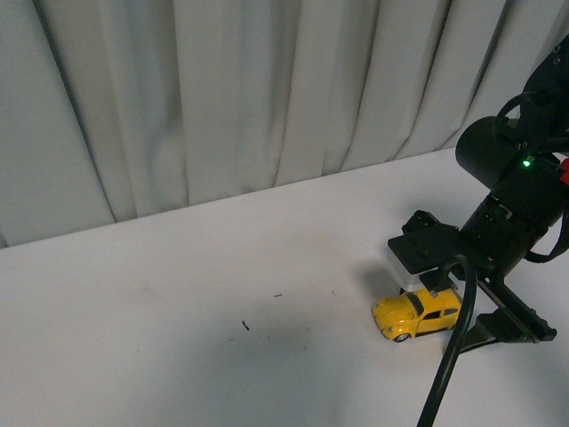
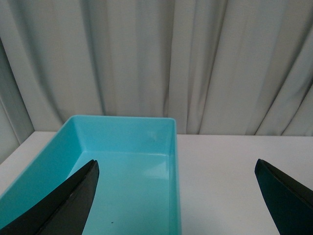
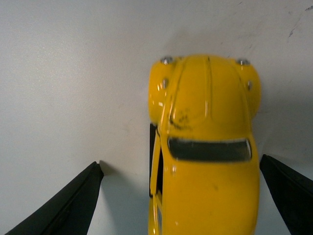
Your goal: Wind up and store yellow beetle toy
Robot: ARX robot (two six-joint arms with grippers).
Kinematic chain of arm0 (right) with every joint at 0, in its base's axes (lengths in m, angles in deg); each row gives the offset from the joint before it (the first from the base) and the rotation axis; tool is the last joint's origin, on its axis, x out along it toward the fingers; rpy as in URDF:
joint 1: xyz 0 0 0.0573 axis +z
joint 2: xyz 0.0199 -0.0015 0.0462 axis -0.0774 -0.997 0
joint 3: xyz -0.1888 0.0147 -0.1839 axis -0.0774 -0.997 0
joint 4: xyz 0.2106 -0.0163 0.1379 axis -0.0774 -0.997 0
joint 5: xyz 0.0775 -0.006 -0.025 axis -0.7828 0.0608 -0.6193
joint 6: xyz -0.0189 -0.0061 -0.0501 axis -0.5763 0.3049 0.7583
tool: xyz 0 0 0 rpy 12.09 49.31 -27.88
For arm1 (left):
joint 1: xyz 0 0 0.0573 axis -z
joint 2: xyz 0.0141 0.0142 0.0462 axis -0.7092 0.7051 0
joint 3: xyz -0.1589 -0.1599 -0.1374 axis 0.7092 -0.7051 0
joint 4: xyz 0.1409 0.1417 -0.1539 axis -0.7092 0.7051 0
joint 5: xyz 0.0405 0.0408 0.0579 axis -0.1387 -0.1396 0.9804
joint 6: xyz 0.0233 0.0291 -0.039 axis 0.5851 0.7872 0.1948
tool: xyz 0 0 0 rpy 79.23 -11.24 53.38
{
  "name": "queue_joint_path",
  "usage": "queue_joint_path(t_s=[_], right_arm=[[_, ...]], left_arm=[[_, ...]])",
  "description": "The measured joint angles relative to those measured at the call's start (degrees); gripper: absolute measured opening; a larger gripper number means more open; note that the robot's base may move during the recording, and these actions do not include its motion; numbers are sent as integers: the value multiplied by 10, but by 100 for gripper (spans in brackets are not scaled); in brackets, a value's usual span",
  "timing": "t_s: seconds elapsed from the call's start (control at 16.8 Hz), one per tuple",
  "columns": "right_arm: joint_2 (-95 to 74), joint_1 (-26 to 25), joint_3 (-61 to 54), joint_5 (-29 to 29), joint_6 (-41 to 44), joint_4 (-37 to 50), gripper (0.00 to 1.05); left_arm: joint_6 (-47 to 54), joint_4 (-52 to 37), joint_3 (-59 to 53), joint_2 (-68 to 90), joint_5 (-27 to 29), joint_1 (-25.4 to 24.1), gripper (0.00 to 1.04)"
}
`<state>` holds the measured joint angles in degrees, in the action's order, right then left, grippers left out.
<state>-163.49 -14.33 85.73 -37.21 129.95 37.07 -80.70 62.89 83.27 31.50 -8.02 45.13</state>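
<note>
While the pale grey pleated curtain [image 1: 222,89] fills the front view from 9 o'clock round to 3 o'clock, the white table [image 1: 178,311] spreads below it. Its far edge climbs towards 2 o'clock.

A turquoise rectangular plastic bin [image 2: 122,161] shows only in the left wrist view. It stands on the table in front of the curtain, and its visible inside holds nothing but a dark speck.

The black right arm [image 1: 516,196] reaches down into the front view from 2 o'clock. A small green light [image 1: 525,163] glows on its housing, and a thick black cable [image 1: 453,356] runs from it towards 5 o'clock.

The left tool [image 2: 176,161] hangs over the near end of the bin. Its two black fingers [image 2: 73,200] are spread wide and hold nothing.

The right tool [image 3: 181,161] is low over the table with its black fingers [image 3: 73,205] also spread wide, one on each side of the toy. One finger stands clearly apart from the bodywork. The other sits just beside it, and whether it touches cannot be told. Nothing is clamped.

The small glossy yellow Beetle-shaped toy car [image 1: 418,316] rests on its wheels on the table at about 4 o'clock in the front view. It sits under the right arm's wrist with its rounded bonnet pointing towards 8 o'clock. The right wrist view shows its dark windscreen [image 3: 209,148] and bonnet between the fingers.

Two tiny dark specks [image 1: 244,326] lie on the table well apart from the car, towards 9 o'clock of it.
</note>
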Motion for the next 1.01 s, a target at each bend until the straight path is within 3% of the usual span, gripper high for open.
queue_joint_path(t_s=[1.01], right_arm=[[22, 12, -12, -25, -5, 30, 98]], left_arm=[[0, 0, 0, 0, 0, 0, 98]])
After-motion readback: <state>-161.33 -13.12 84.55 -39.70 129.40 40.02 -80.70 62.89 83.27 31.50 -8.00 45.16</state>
